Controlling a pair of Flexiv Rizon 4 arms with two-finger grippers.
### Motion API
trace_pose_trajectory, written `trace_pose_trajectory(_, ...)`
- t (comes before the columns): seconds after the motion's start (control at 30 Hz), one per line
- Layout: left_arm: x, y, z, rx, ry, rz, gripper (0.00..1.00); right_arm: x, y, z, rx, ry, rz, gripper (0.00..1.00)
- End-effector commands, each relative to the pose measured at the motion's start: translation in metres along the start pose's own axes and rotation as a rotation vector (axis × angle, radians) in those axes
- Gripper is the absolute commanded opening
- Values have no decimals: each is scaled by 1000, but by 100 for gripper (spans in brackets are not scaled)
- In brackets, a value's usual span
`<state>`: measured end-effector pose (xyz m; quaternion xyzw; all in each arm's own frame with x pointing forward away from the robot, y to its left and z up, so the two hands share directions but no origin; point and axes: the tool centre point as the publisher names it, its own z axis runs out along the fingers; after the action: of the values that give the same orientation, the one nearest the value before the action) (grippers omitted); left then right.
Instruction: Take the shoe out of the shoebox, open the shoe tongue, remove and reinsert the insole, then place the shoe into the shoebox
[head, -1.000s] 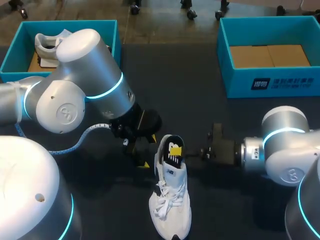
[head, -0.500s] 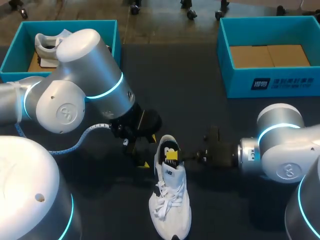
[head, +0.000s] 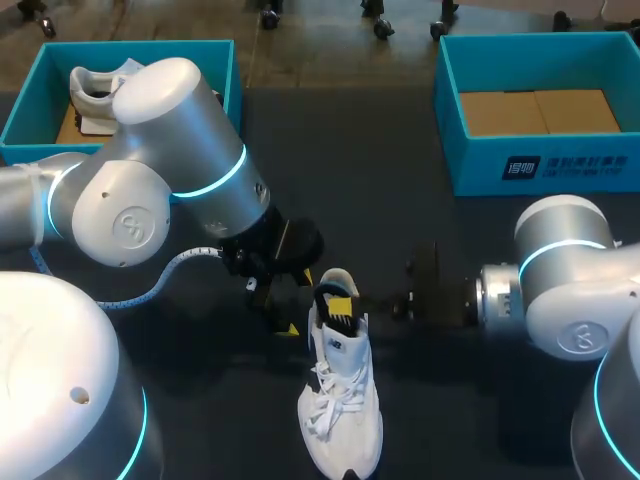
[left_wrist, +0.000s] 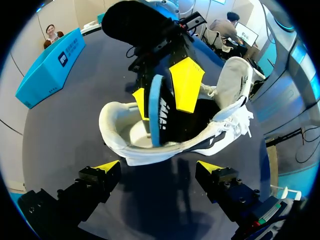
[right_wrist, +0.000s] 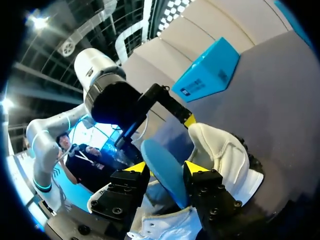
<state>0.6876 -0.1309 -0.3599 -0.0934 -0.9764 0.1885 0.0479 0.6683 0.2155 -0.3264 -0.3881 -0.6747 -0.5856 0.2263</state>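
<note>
The left shoebox (head: 140, 46) sits upper left, well apart. My left gripper (left_wrist: 159, 167), wide open, hangs just beside the heel of the shoe (head: 343, 420), lower middle. My right gripper (right_wrist: 166, 168) pinches the insole (left_wrist: 156, 107), upright in the shoe's opening. The right shoebox (head: 545, 165), upper right, is well apart.

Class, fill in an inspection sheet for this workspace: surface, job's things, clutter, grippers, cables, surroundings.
Surface: dark table.
Job's things: white shoe lying between the arms; insole standing partly inside its opening; left shoebox holding a second shoe; right shoebox showing only its cardboard floor.
Clutter: nothing seen.
Grippers: right gripper shut on the insole; left gripper open, just short of the shoe's heel.
Cables: blue-white cable looping by the left arm.
Surroundings: chair wheels on the floor past the table; people nearby.
</note>
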Motion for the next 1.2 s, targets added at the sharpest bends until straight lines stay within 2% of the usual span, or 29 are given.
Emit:
trace_pose_trajectory(0.03,1,1,-1,1,-3,1,100,0,6,-6,7,8,-16,42)
trace_pose_trajectory(0.13,1,1,-1,1,-3,1,100,-1,8,-7,4,10,-25,40)
trace_pose_trajectory(0.2,1,1,-1,1,-3,1,100,-3,10,-7,2,13,-37,27)
trace_pose_trajectory(0.27,1,1,-1,1,-3,1,100,-6,11,-9,-2,14,-38,1)
trace_pose_trajectory(0.3,1,1,-1,1,-3,1,100,-10,12,-10,-8,16,-35,0)
trace_pose_trajectory(0.57,1,1,-1,1,-3,1,100,-28,6,-13,-25,23,26,0)
trace_pose_trajectory(0.8,1,1,-1,1,-3,1,100,-28,-12,-7,-9,8,70,0)
trace_pose_trajectory(0.97,1,1,-1,1,-3,1,100,-23,-14,-9,-16,13,54,0)
trace_pose_trajectory(1.0,1,1,-1,1,-3,1,100,-21,-13,-10,-16,13,46,5)
trace_pose_trajectory(1.07,1,1,-1,1,-3,1,100,-16,-10,-11,-9,9,27,28)
trace_pose_trajectory(1.13,1,1,-1,1,-3,1,100,-11,-6,-13,0,1,12,37)
trace_pose_trajectory(1.2,-1,1,-2,2,-1,0,100,-8,-2,-17,4,9,2,40)
